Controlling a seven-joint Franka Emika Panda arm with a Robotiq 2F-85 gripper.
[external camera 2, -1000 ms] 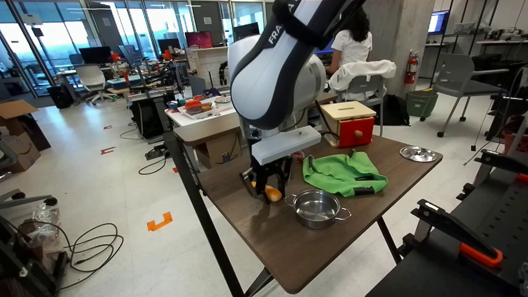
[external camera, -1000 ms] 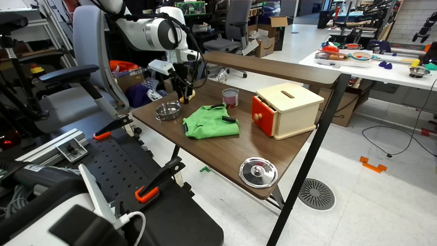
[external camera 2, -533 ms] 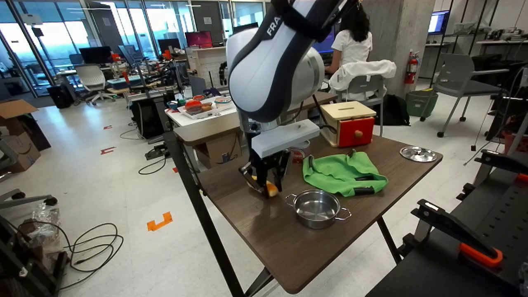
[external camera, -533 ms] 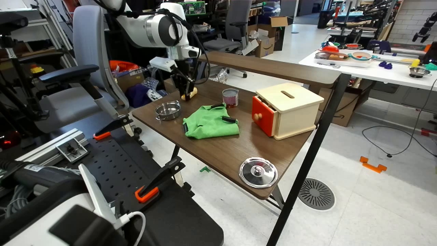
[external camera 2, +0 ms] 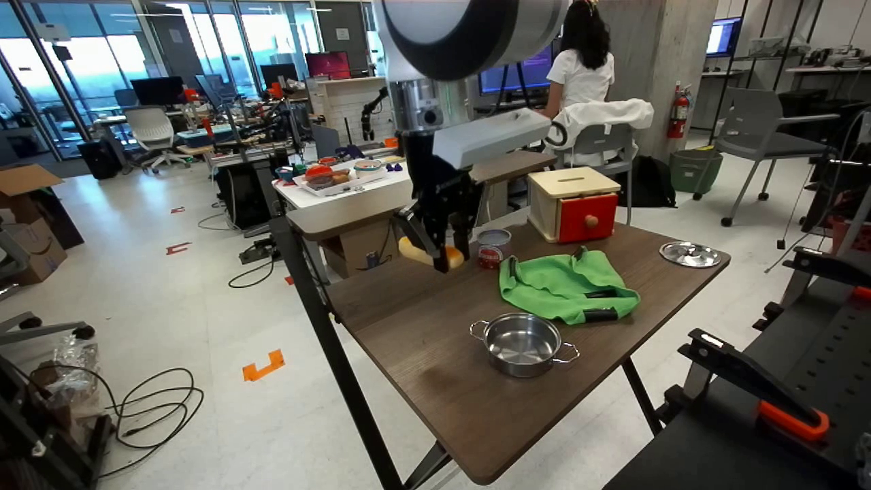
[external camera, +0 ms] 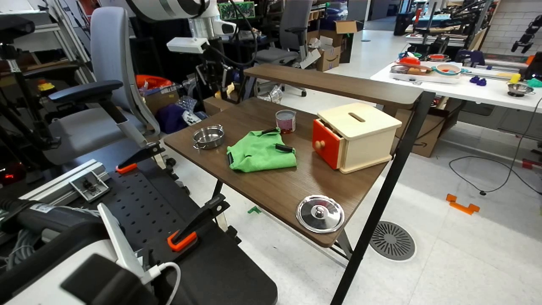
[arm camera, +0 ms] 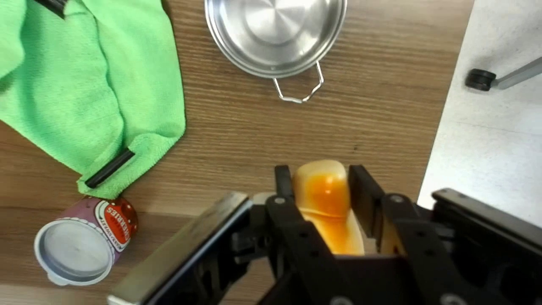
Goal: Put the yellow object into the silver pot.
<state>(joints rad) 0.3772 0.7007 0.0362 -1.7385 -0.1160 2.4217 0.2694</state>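
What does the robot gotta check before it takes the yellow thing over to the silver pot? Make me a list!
1. The tool holds the yellow object: ok.
2. The yellow object is off the table: ok, it hangs above.
3. The silver pot is uncovered: ok, its lid lies apart from it.
4. There's room in the silver pot: ok, nothing shows inside.
5. The yellow object is over the silver pot: not ok, it's off to one side.
6. The grip is tight enough: cannot tell.

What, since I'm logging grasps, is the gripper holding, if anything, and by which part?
The yellow object: the gripper clamps it by its sides, apparently near its end toward the silver pot.
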